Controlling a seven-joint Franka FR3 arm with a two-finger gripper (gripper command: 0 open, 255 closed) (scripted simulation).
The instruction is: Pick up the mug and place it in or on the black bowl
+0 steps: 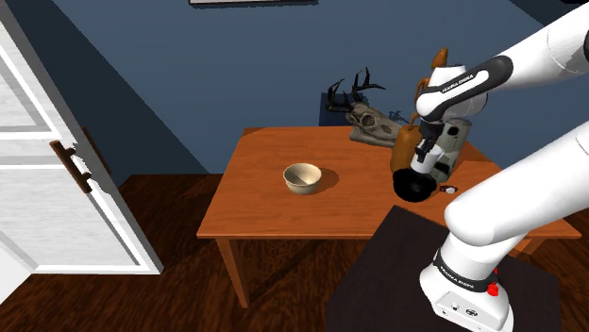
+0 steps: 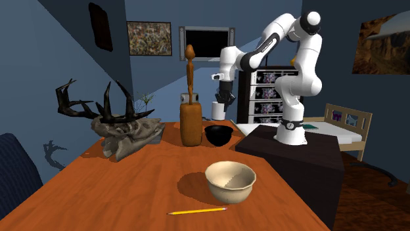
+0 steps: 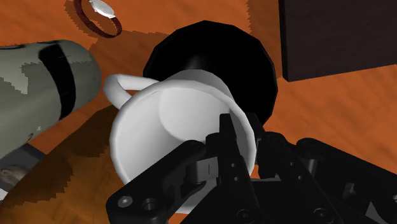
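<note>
Aloft, pincer (image 3: 242, 130) clamps white mug (image 3: 159, 121) by rim; mug seemingly empty, hanging over black bowl (image 3: 242, 51).

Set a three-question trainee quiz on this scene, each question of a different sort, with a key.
1. True or false: the end effector is shut on the rim of the white mug.
2. Multiple choice: what sits right below the mug? A) the black bowl B) an antlered skull C) the robot's stand
3. Fill in: on the table, the yellow pencil lies beside a ____ bowl.

Key
1. True: one finger is inside the rim and one outside.
2. A
3. beige, so it is the beige bowl, not the task's one.
</note>
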